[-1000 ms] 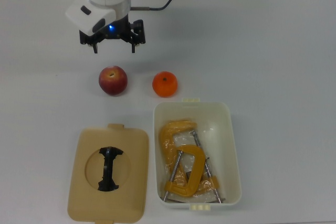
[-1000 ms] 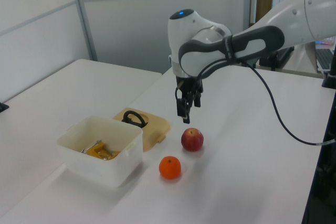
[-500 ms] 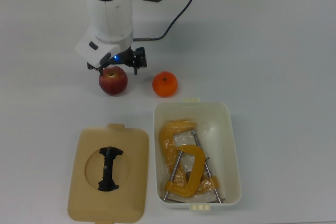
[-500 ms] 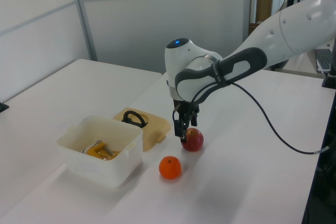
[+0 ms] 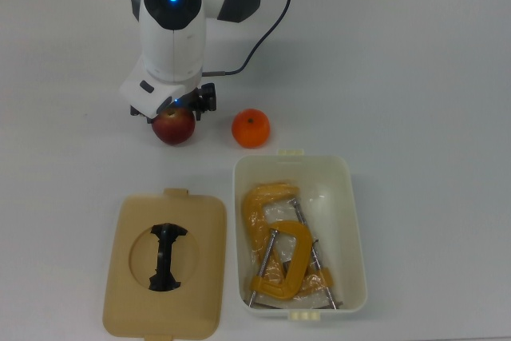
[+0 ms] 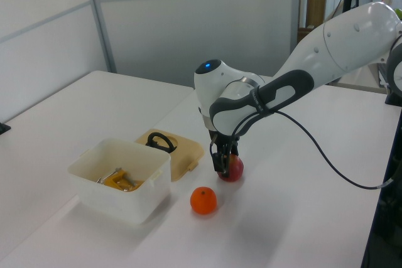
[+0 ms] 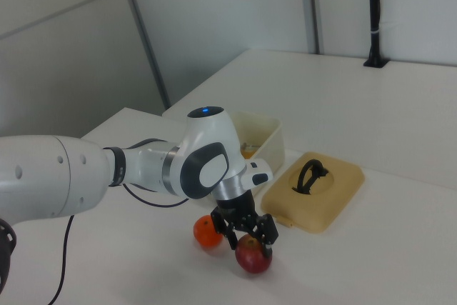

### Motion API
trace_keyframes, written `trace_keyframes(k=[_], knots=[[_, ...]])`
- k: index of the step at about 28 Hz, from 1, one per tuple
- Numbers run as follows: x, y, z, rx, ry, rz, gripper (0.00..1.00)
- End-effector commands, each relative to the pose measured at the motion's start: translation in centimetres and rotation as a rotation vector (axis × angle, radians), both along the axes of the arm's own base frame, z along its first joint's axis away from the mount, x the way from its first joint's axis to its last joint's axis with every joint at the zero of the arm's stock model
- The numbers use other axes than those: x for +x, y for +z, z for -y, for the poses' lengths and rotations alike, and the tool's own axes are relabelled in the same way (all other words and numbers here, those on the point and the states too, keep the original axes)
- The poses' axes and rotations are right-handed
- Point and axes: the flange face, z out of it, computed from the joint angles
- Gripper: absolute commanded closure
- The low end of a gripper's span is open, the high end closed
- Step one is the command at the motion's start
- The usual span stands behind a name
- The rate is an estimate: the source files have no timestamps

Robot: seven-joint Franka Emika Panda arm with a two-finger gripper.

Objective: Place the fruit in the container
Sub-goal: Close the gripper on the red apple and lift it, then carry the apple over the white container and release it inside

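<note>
A dark red apple (image 5: 174, 128) (image 6: 233, 168) (image 7: 253, 256) rests on the white table. My gripper (image 5: 173, 111) (image 6: 223, 164) (image 7: 249, 243) is lowered over it, with one black finger on each side of its top. The jaws look open, with a small gap to the apple. A bright orange (image 5: 251, 128) (image 6: 203, 200) (image 7: 206, 233) lies apart from the apple, on the top view's right of it. The cream-white container (image 5: 356, 221) (image 6: 119, 200) (image 7: 270, 131) stands just below the orange in the top view.
Orange C-clamps (image 5: 279, 253) lie inside the container. A flat tan lid (image 5: 132, 301) (image 6: 190, 152) (image 7: 325, 201) with a black handle sits on the top view's left of the tub. The arm's black cable (image 5: 263, 29) trails over the table behind the gripper.
The gripper has moved from behind the apple toward it and come down, so its fingers now straddle the apple. The fruit, tub and lid have not moved.
</note>
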Motion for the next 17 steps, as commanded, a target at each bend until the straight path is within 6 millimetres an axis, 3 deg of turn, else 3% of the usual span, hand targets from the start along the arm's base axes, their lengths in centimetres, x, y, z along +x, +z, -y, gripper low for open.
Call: trace_keyframes(k=[1,5,12,17], knots=[[0.0,-0.5,0.0,-0.024,0.012,0.003,0.56],[0.2,0.2,0.2,-0.019,-0.001,0.017,0.87],[1.9,4.3,0.5,0.0,-0.031,0.086,0.88],[3.7,9.1,0.3,0.062,-0.079,0.155,0.88]])
